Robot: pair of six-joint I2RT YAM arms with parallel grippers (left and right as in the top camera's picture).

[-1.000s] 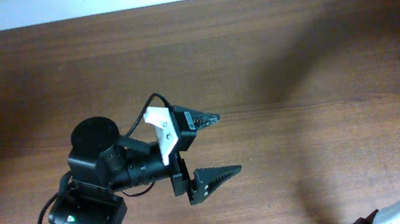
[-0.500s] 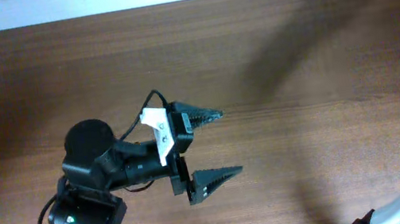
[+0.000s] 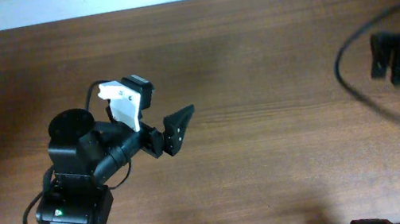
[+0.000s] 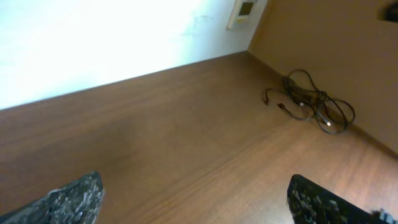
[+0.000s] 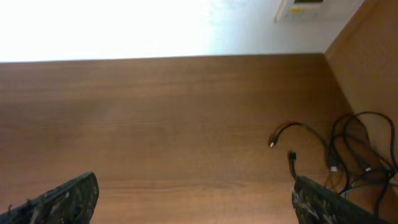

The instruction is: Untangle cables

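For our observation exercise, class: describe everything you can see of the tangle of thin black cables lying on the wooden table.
The tangle of thin black cables lies flat on the brown wooden table, near its far corner, close beside a brown side panel. Several slim, rubbery-looking cords loop over one another in a loose heap. A few ends with small plugs stray out towards the open tabletop. Nothing holds it; it is not yet untangled.

The overhead camera looks straight down on the worktop (image 3: pixel 255 55) from high up. Both wrist cameras sit high, facing across it to the wall (image 4: pixel 93 43); they share the cables (image 4: pixel 314 102), at 2 o'clock in the left view, 4 o'clock in the right.
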